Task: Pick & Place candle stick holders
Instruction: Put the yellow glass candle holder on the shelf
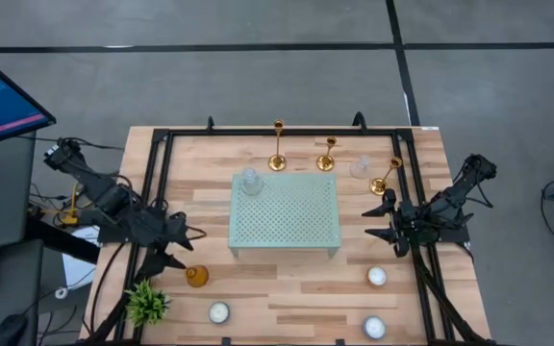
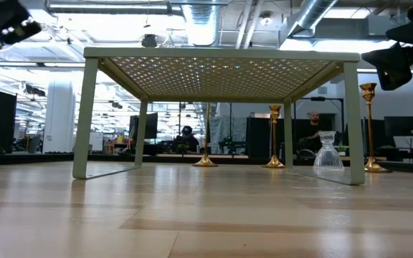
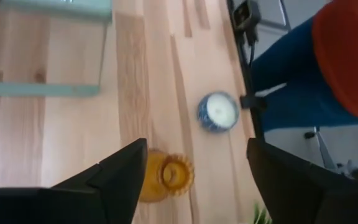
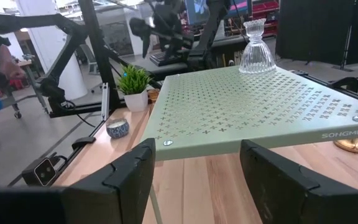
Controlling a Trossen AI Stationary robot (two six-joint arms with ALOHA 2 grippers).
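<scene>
**Operator:** Report the state of your end effectors.

**Arm:** My left gripper (image 3: 191,180) hangs above the table's front left, fingers spread and empty, over an amber glass holder (image 3: 166,177). My right gripper (image 4: 194,171) faces the green perforated stand (image 1: 285,211) from its right side, fingers apart, nothing between them.

**Operator:** Locate the candle stick holders.

**Arm:** The three gold ones stand upright along the far edge: the tall candlestick (image 1: 278,146) and middle candlestick (image 1: 327,154) just behind the stand, the right candlestick (image 1: 387,175) near my right gripper. None is on the stand yet (only a clear glass holder (image 1: 250,181) sits there).

**Operator:** Procedure for the pick?

**Arm:** I judge the amber glass holder the nearest target. Approach from above, centre the glass between the fingers, close low on the glass so it cannot tip, then lift straight up before travelling. Keep clear of the potted plant beside it.
</scene>
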